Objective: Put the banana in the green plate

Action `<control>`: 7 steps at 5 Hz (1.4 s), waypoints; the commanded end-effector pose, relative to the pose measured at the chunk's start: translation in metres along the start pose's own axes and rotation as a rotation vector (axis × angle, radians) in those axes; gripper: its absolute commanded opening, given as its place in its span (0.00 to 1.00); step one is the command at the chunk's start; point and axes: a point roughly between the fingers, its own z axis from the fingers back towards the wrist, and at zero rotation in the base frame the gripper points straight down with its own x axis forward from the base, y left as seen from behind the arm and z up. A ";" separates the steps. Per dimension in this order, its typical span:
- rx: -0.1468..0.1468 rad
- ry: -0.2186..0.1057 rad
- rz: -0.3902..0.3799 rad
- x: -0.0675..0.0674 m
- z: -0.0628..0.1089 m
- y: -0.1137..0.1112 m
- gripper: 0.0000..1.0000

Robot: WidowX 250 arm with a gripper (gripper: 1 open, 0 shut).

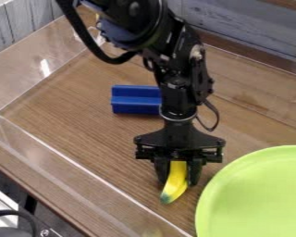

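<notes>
The arm (157, 46) reaches down from the upper left, its pincer (178, 163) pointing straight at the wooden tabletop (77, 120). The pincer is clenched on the banana (174, 182) — its black fingers (161, 167) sit either side of the fruit's upper end, and the rest of the banana sticks out below them, toward the near edge. The banana is yellow, with a darker, greenish tip at its lower end. Whether that tip touches the wood or hangs just clear of it cannot be told from this view.

The green plate (255, 199) lies at the lower right, cut off by the frame. Its rim is just beside the banana, to the right, and the two appear to be apart — the banana is outside the plate, over bare wood.

A blue block (136, 99) lies flat on the tabletop behind the pincer, to the left of the arm's lower link, well apart from the banana. A clear wall (27, 56) runs along the left side and near edge of the tabletop.
</notes>
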 end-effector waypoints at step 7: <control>-0.030 -0.082 -0.124 -0.018 0.061 -0.038 0.00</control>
